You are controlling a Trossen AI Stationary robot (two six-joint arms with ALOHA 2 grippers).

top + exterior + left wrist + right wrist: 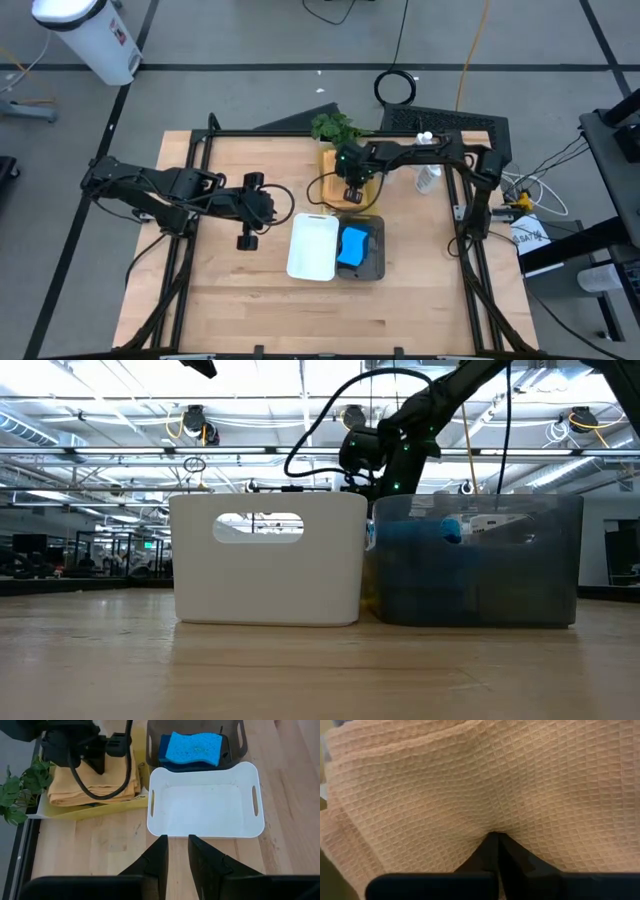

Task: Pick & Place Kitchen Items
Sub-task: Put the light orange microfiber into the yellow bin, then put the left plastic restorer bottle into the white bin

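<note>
An orange-tan folded waffle cloth (pixel 95 782) lies on a yellow tray (pixel 90 809) at the table's far middle, beside a leafy plant (pixel 335 127). My right gripper (pixel 352 192) stands over it, pointing down, shut on the cloth (pixel 470 785). Blue sponges (pixel 354 246) lie in a dark grey bin (pixel 376 262). A white bin (pixel 313 246) stands empty beside it. My left gripper (pixel 175 857) hovers left of the white bin, its fingers a small gap apart, holding nothing. A white capped bottle (pixel 428 178) stands at the far right. My right gripper pinches a small pucker of the cloth's top layer (pixel 495 827) between its two fingertips, near the middle of the folded stack. The fingers come from above, pointing down. The cloth lies flat on the yellow tray.
The two bins stand side by side at the table's middle, the white one (pixel 268 560) left of the grey one (pixel 478 560) in the low view. A black frame rail (pixel 300 133) runs along the far edge. Bare wood lies toward the near edge.
</note>
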